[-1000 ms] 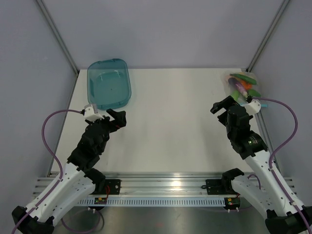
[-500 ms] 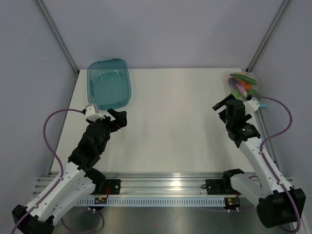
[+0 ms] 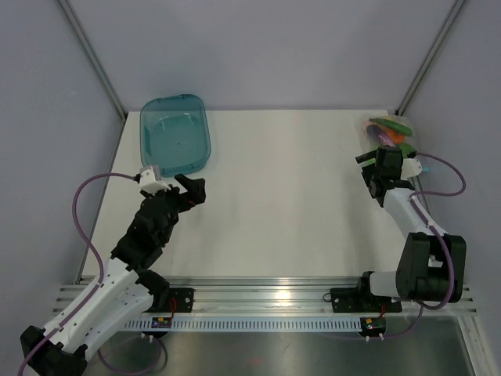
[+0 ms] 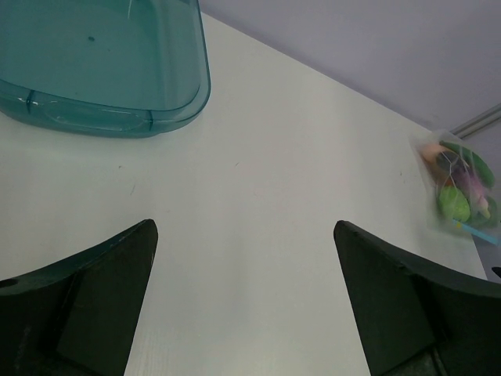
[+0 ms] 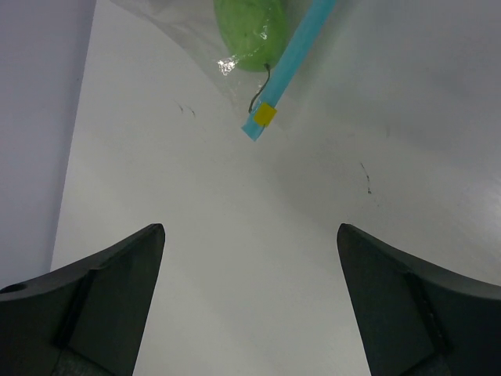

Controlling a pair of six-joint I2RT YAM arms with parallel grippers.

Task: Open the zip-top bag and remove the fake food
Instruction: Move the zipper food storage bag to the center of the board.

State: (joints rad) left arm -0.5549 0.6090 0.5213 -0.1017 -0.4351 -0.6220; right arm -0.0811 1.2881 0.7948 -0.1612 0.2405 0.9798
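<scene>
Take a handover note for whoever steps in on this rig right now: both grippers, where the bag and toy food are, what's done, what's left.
Left gripper: open, empty, above the table just on the near side of the teal tub.
Right gripper: open, empty, aimed at the zip-top bag, just short of the end of its blue zip strip.
The bag lies in the far right corner, not gripped. The fake food is inside it.
Done: right gripper lined up on the bag.
Left: grip the bag, open the zip, take the food out.
</scene>
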